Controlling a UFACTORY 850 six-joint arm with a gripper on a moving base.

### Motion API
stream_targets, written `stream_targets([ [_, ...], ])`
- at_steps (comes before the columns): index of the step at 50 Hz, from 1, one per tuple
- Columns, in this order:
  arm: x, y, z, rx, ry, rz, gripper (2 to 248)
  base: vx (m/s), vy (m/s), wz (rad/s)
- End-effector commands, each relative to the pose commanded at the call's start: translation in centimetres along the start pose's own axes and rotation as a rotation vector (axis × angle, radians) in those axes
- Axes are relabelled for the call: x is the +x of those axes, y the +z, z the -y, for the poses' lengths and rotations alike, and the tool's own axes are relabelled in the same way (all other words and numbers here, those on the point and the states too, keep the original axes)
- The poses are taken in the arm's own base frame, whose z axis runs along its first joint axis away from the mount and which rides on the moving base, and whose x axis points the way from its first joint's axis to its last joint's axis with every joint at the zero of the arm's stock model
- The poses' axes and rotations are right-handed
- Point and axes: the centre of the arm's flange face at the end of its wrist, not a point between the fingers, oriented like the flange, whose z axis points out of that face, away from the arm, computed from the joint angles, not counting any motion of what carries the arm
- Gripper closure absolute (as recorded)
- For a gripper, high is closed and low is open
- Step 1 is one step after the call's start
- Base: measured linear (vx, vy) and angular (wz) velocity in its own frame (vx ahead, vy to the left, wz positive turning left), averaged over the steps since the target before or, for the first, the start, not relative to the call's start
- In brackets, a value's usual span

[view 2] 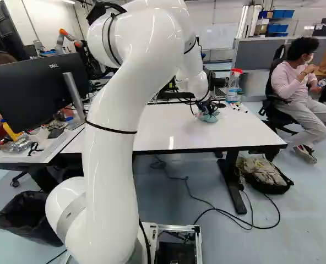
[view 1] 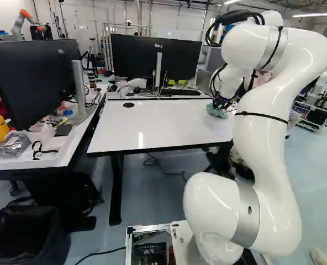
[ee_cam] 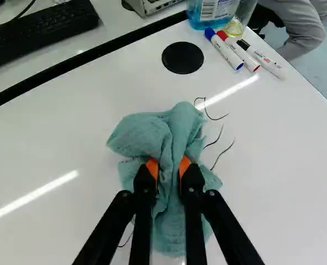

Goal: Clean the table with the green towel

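White table [view 2: 168,129], green towel [ee_cam: 147,132], bunched between the hand's [view 2: 206,107] fingers [ee_cam: 184,165]

It looks like a robotics lab, with a big white arm [view 1: 263,124], another robot [view 1: 17,25] farther back, black monitors [view 1: 31,77], a keyboard [ee_cam: 39,33], a white counter [view 1: 163,122] and cables [view 2: 212,208] trailing over the floor [view 2: 317,192].

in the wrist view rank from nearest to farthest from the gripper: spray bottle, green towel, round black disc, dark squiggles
1. green towel, pinched in the gripper
2. dark squiggles, just beside the towel
3. round black disc, ahead of the towel
4. spray bottle, farther ahead, beyond the disc
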Motion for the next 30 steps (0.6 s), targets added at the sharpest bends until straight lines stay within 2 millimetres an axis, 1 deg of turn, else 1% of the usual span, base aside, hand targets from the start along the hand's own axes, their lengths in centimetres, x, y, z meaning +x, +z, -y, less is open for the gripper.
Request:
stream_targets([
  [10,0.3,0.3,0.5,0.005,-0.006,-0.004,191,0.0,0.0,0.0],
  [20,0.8,0.8,2.1,0.02,-0.024,-0.011,191,0.0,0.0,0.0],
  [30,0.4,0.4,3.8,0.034,-0.042,-0.006,191,0.0,0.0,0.0],
])
